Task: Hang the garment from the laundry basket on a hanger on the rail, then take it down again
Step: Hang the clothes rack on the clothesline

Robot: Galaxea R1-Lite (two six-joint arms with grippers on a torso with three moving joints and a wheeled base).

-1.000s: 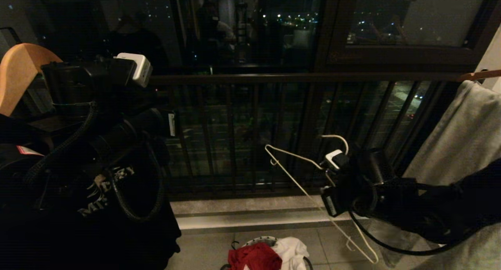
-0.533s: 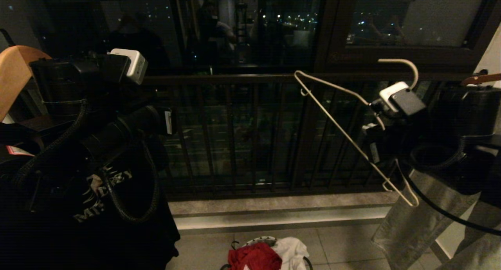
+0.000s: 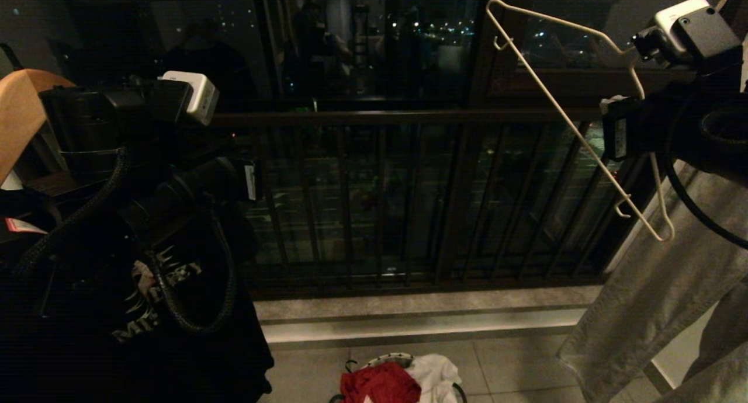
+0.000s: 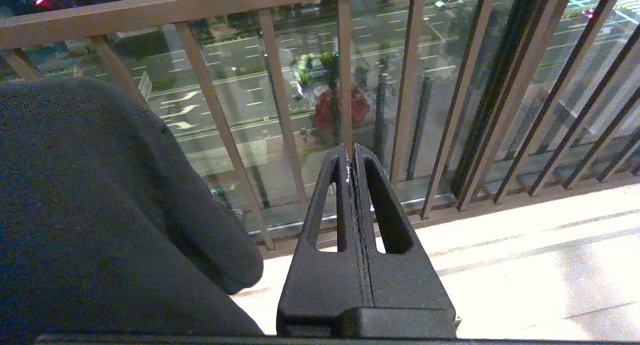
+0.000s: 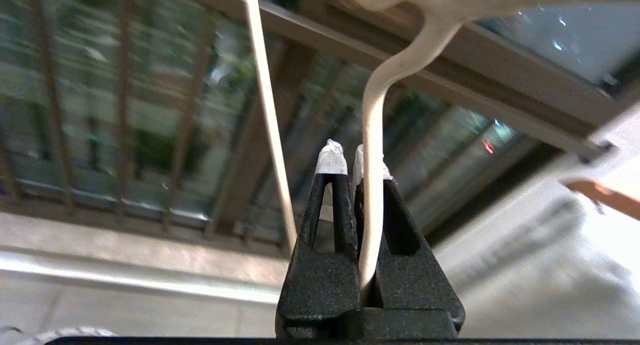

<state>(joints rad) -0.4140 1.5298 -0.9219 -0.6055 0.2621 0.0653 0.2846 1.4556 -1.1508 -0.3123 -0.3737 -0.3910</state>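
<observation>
Head view: the right gripper [image 3: 634, 64] is raised high at the upper right, its fingers pinched on one shoulder of the thin white wire hanger [image 3: 561, 114], which tilts down and away from it, one small side hook near the top and the other low beside the hanging grey cloth [image 3: 654, 298]. The hanger's own hook runs out past the top edge. The left gripper sits at the left, in front of a black T-shirt [image 3: 146, 309] hung on a light-brown wooden hanger [image 3: 20, 111]. The shirt's pale print shows partial lettering that I cannot read fully. At the bottom edge, on the tiled floor, the laundry basket [image 3: 383, 359] holds the red garment [image 3: 380, 384] with a white cloth [image 3: 432, 374] touching it on the right.

Left wrist view: the left gripper [image 4: 351, 157] has its fingers pressed together with nothing between them, pointing at the balcony railing [image 4: 345, 85]; the black T-shirt's dark fabric [image 4: 100, 210] lies just beside it.

Right wrist view: the right gripper [image 5: 350, 160] clamps the hanger's wire [image 5: 372, 135] between its white-tipped fingers [image 5: 331, 157]; a second strand of the hanger [image 5: 267, 110] passes just beside them.
</observation>
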